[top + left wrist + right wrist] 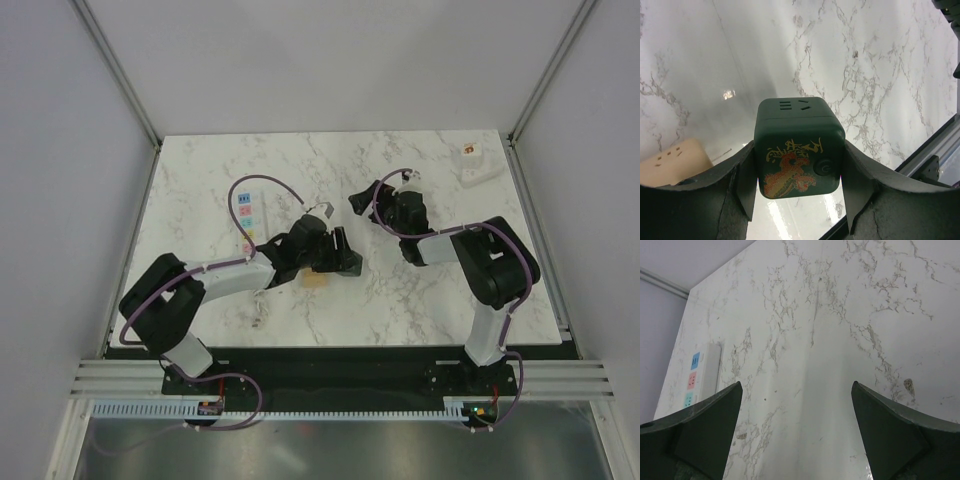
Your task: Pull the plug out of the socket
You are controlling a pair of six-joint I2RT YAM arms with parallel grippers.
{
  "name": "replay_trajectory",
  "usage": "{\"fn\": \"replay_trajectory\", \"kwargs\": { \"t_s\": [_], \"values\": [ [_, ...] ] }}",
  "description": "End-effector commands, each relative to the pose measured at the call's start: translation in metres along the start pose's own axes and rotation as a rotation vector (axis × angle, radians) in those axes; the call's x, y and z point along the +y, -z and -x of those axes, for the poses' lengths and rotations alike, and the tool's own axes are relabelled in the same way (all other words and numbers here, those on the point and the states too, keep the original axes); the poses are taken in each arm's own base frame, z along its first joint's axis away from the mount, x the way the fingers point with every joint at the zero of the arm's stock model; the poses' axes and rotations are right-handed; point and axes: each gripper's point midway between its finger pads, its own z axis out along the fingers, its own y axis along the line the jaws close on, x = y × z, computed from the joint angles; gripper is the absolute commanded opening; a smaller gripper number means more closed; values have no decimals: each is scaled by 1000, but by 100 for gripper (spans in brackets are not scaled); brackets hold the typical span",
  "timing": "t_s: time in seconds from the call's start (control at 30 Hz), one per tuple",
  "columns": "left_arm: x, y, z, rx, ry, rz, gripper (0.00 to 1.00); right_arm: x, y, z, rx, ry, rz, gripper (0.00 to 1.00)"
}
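Apparently the separation is done. A white power strip [248,215] lies by the desk's [450,290] left edge. Just right of it, around mid-desk and slightly toward the near edge, the left gripper [338,258] is clamped by both fingers on the green cube plug [797,145]. The plug is clear of the beige socket block [675,162], which rests on the marble beside it. What seems left is to set the cube down. It is nearly cubic, with no real long axis. Its slotted face points away from the wrist and its dragon-printed face toward it; any pins are hidden. Further right, the right gripper [796,385] hangs with fingers wide apart, holding nothing.
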Motion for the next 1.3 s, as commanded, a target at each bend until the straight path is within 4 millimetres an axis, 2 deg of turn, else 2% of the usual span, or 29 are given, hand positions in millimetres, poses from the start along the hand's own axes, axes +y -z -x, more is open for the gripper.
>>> {"fn": "replay_trajectory", "kwargs": {
  "t_s": [0.0,0.1,0.3,0.33,0.4,0.43,0.47,0.6,0.63,0.67,0.73,1.03,1.13,1.17,1.23,1.27],
  "values": [
    [-30,-3,34,-147,4,-77,2,24,0,14,-35,-14,98,98],
    [-20,-8,27,-164,-1,-48,4,25,0,15,-35,-17,107,98],
    [-4,-16,16,-141,10,6,29,25,-1,13,-27,-17,106,98],
    [-1,-17,14,-138,13,17,38,24,-1,12,-26,-18,103,98],
    [3,-17,12,-134,12,34,46,25,-1,13,-26,-18,103,98],
    [3,-16,12,-135,9,34,57,25,-2,14,-28,-17,103,98],
    [3,-16,11,-133,7,32,62,25,-2,13,-26,-17,103,98],
    [-4,-10,12,-131,-9,0,79,27,-3,13,-20,-18,114,98],
    [-6,-8,12,-131,-13,-10,89,27,-4,12,-18,-18,114,98],
    [-13,-3,15,-138,-17,-33,91,27,-4,12,-17,-16,115,98],
    [-13,3,15,-138,-22,-37,97,27,-4,12,-14,-16,112,98],
    [-29,45,29,-173,-35,-68,100,21,-6,5,19,-17,86,98],
    [-26,62,30,-187,-31,-58,99,18,-5,1,34,-13,72,98],
    [-20,66,26,-174,-29,-32,99,16,-5,-1,41,-12,66,98],
    [-24,81,31,-200,-38,-51,98,14,-4,-3,46,-9,56,98],
    [-18,85,25,-185,-41,-37,98,13,-3,-5,54,-3,49,98]
  ]
}}
